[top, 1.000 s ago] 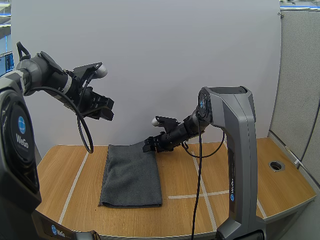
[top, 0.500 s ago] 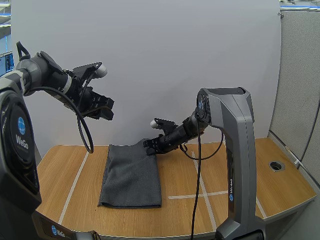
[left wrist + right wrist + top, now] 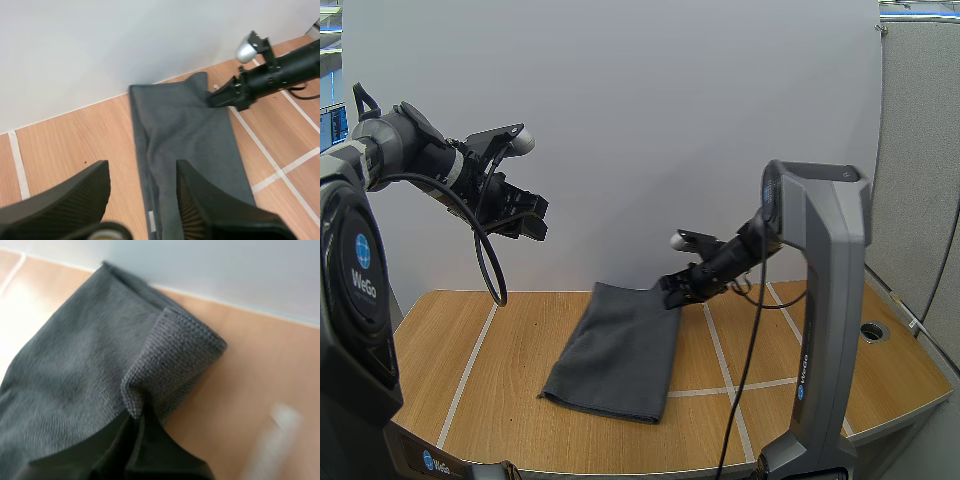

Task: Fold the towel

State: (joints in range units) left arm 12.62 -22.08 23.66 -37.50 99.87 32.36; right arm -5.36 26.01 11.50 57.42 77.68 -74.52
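Grey cloth first: in the high view the towel lies on the wooden table. It is a long folded strip set askew, one short end at the table's far edge and the other reaching toward the near edge. White tape lines run on the wood at either side. The right gripper is low at the far edge, its tips at the towel's far right corner, which is drawn up off the wood. The left gripper hangs high above the table's far left corner, well apart from the towel and touching nothing.

From the left wrist, the left gripper is released. Its two black fingers stand apart, ribbed inner faces turned to each other, with nothing between them. Below them the towel stretches along the table, with a lengthwise crease near one long side. The right gripper meets the towel's far right corner by the far edge, where the cloth rises in a small peak.

From the right wrist, the right gripper is clenched on the towel. Its tips pinch a fold of the corner, which curls up and over so that the hemmed edge shows. The rest of the cloth lies on the table, close to the far edge.
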